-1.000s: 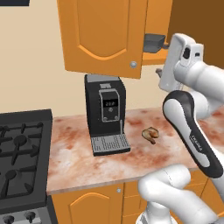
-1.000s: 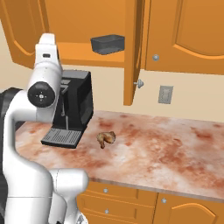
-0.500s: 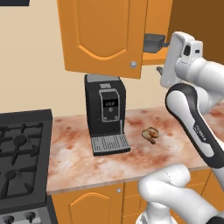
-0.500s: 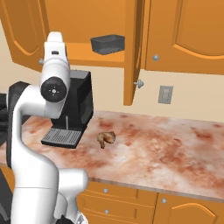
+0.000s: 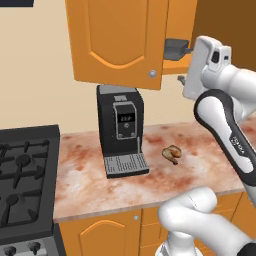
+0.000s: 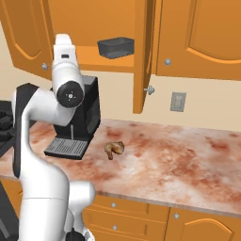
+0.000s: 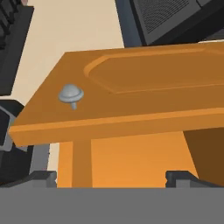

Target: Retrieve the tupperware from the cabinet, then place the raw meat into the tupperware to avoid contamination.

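- Left base view: cabinet [image 5: 117, 42] overhead, its left door swung open toward the camera, round silver knob [image 5: 152, 74] at the lower right corner of that door.
- Tupperware [image 5: 176, 49] sits on the orange shelf inside, a dark low box, partly hidden behind the door edge.
- Arm's white hand section is raised to shelf height, just right of the tupperware; its fingertips show at the hand's left side.
- Black coffee machine [image 5: 121, 129] stands on the marbled tabletop [image 5: 80, 175], under the open door.
- Raw meat [image 5: 172, 153] lies on the tabletop, right of the coffee machine and apart from it.
- Stove [image 5: 25, 180] with black grates at far left, butting the tabletop.
- Right base view: both cabinet doors open; the tupperware [image 6: 116, 47] rests on the shelf [image 6: 106, 63] between them, upright, no lid seen.
- Right door seen edge-on, with its knob [image 6: 150, 89] low on it.
- Raw meat [image 6: 114, 148] on the tabletop, just right of the coffee machine's drip tray [image 6: 66, 148].
- Grey wall outlet [image 6: 178, 101] on the backsplash, right of the open door.
- Hand view: tool [image 7: 111, 177] spread wide, nothing between its two dark tips, gripping nothing.
- An orange door panel [image 7: 144, 94] with a silver knob [image 7: 71, 95] crosses the frame ahead of the tips; dark machine body shows beyond it at top.
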Robot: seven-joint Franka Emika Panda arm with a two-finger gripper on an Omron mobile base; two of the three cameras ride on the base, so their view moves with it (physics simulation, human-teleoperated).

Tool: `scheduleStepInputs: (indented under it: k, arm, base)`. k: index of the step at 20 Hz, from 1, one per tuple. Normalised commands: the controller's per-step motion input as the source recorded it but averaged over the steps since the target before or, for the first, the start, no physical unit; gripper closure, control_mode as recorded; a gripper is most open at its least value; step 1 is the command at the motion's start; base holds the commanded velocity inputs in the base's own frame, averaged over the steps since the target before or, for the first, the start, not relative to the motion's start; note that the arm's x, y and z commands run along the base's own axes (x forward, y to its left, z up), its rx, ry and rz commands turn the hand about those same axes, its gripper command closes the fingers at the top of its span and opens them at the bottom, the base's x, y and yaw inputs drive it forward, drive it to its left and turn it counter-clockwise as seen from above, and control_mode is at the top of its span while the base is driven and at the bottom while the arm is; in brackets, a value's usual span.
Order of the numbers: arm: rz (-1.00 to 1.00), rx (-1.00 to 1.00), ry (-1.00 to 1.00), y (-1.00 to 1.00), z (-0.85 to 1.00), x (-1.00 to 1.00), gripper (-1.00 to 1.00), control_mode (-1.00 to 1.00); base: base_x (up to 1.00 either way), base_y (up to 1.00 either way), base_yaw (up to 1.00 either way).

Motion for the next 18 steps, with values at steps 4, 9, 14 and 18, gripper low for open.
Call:
scheduleStepInputs:
  k: [4,9,14,18]
  arm:
    - [0.01,0.00,0.00,0.01,0.00,0.31,-1.00,-1.00]
    - [0.00,0.00,0.01,0.07,0.00,0.33,-1.00,-1.00]
    - [0.00,0.00,0.01,0.13,0.00,0.26,-1.00,-1.00]
    - [0.02,0.00,0.03,0.08,0.00,0.18,-1.00,-1.00]
  base:
    - [0.00,0.00,0.00]
    - [0.00,0.00,0.00]
    - [0.00,0.00,0.00]
    - [0.00,0.00,0.00]
